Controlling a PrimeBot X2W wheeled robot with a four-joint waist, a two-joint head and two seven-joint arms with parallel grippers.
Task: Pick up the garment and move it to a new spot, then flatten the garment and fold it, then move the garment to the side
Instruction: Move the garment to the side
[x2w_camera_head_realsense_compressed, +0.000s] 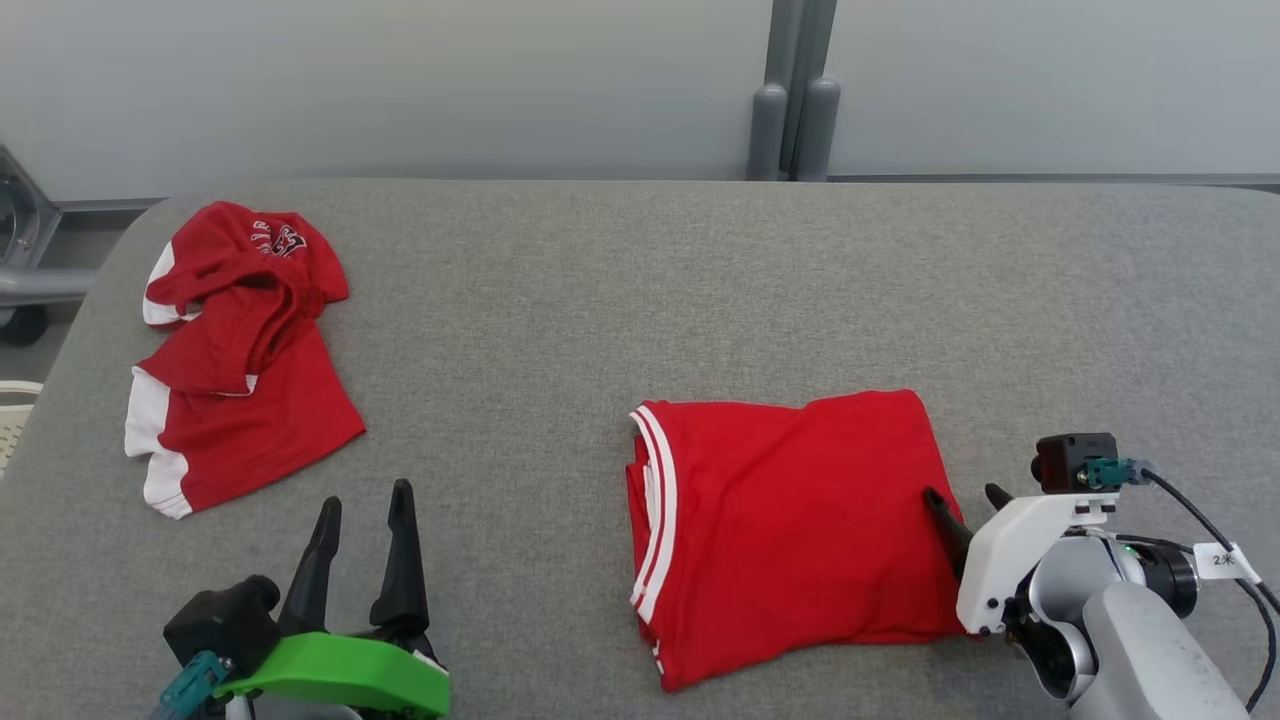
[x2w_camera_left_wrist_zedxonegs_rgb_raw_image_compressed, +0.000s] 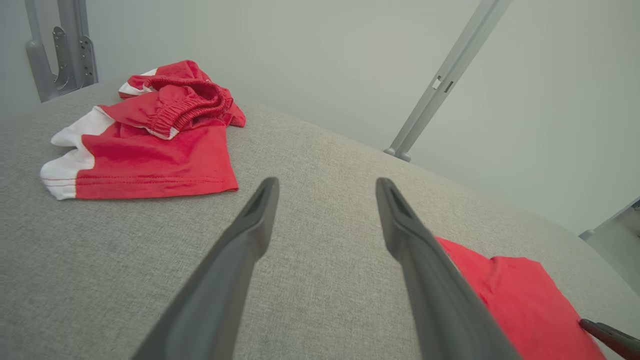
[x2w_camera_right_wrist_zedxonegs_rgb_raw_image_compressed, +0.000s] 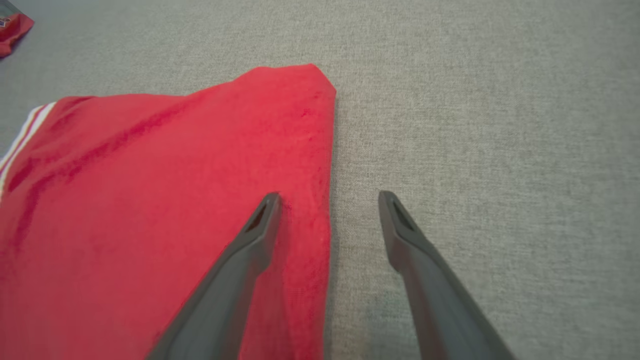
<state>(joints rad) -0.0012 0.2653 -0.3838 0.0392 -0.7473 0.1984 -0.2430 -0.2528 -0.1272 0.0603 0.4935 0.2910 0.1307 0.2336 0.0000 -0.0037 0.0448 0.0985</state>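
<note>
Item one: folded red garment (x2w_camera_head_realsense_compressed: 790, 530), lower centre-right of your head view, lying flat on the grey table (x2w_camera_head_realsense_compressed: 600, 300), with white stripes running down its left edge. Item two: crumpled red garment (x2w_camera_head_realsense_compressed: 235, 360) with white trim, at the upper left of the same view and well apart from the first. Item three: left gripper (x2w_camera_head_realsense_compressed: 366, 493), lower left on a green mount, its fingers spread and holding nothing. In your left wrist view there is bare table between the fingers, the crumpled piece sits at the upper left, and a corner of the folded one is at the lower right. Item four: right gripper (x2w_camera_head_realsense_compressed: 962, 492), lower right, at the folded garment's right edge, its fingers spread wide and gripping nothing. In your right wrist view one finger (x2w_camera_right_wrist_zedxonegs_rgb_raw_image_compressed: 252, 240) stands over the red cloth just inside that edge and the other over bare table. The tip over the cloth is down on it, but you cannot tell whether the other tip touches the table. Item five: grey metal post (x2w_camera_head_realsense_compressed: 795, 90), top centre, behind the table and against a pale wall.
</note>
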